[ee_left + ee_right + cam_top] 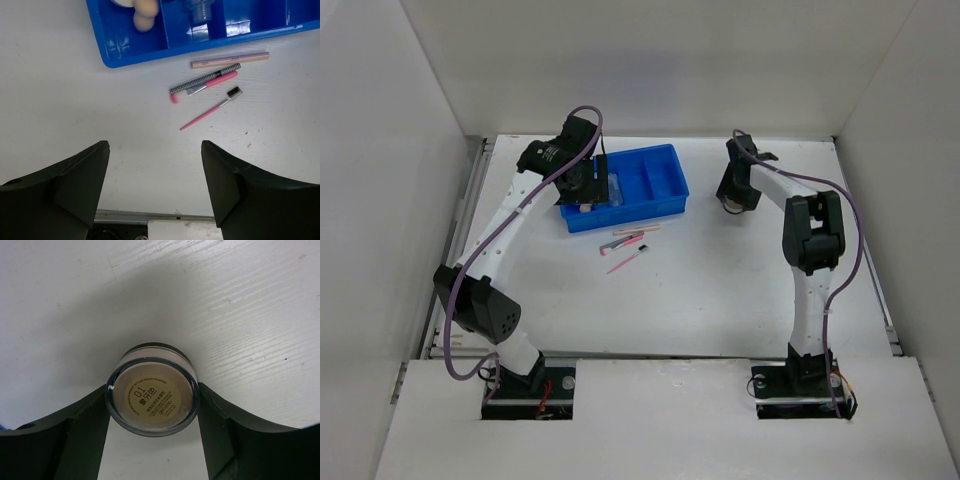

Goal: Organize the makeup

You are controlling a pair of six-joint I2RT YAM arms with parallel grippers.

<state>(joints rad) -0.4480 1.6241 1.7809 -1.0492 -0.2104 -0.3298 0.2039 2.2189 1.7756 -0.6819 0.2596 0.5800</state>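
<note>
My right gripper (152, 390) is shut on the small round compact (152, 401), a clear jar of beige powder with its labelled base facing the camera, held over bare table right of the blue tray (665, 192). My left gripper (155, 150) is open and empty, over the tray's left end (590, 185). In the left wrist view the peach sponge (145, 15) and the clear bottle (202, 10) lie in the tray (130, 50). Outside it, on the table, lie a beige stick (230, 60), a checkered stick (205, 80), a pink brush (212, 82) and a thin pink spoolie (210, 111).
White walls enclose the table on the left, back and right. The sticks (628, 245) lie just in front of the tray's near edge. A metal rail (150, 216) runs along the table's left side.
</note>
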